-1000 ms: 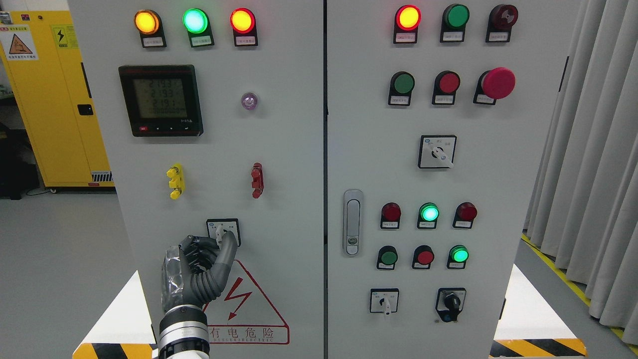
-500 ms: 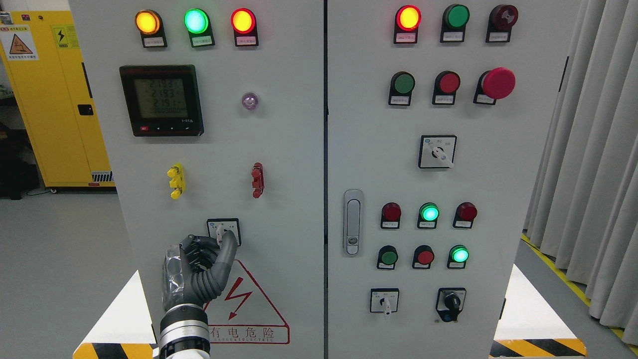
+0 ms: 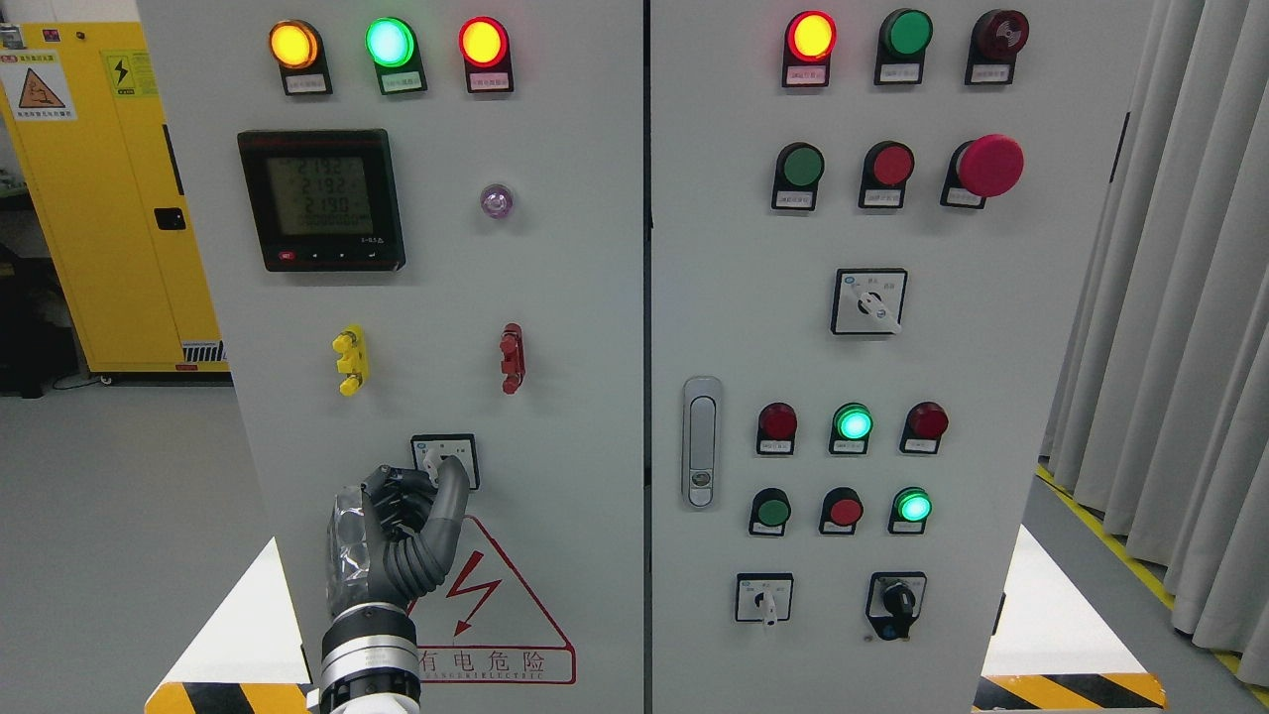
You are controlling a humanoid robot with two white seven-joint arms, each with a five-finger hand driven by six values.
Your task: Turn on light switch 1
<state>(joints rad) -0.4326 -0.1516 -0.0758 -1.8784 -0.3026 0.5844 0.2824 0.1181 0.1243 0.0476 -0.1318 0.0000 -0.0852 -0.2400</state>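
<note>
Above robot hand (image 3: 395, 535), fingertip-touched switch (image 3: 445, 459)

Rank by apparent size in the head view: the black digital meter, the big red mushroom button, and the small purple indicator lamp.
1. Black digital meter with grey screen
2. Big red mushroom button
3. Small purple indicator lamp

All sit on the same cabinet front, so camera distance barely matters.

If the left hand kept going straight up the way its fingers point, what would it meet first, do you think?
Most likely the small rotary switch: the left hand points up the panel with its fingertips at that switch's knob already. Whether they touch it is unclear, as depth is hard to judge.
</note>
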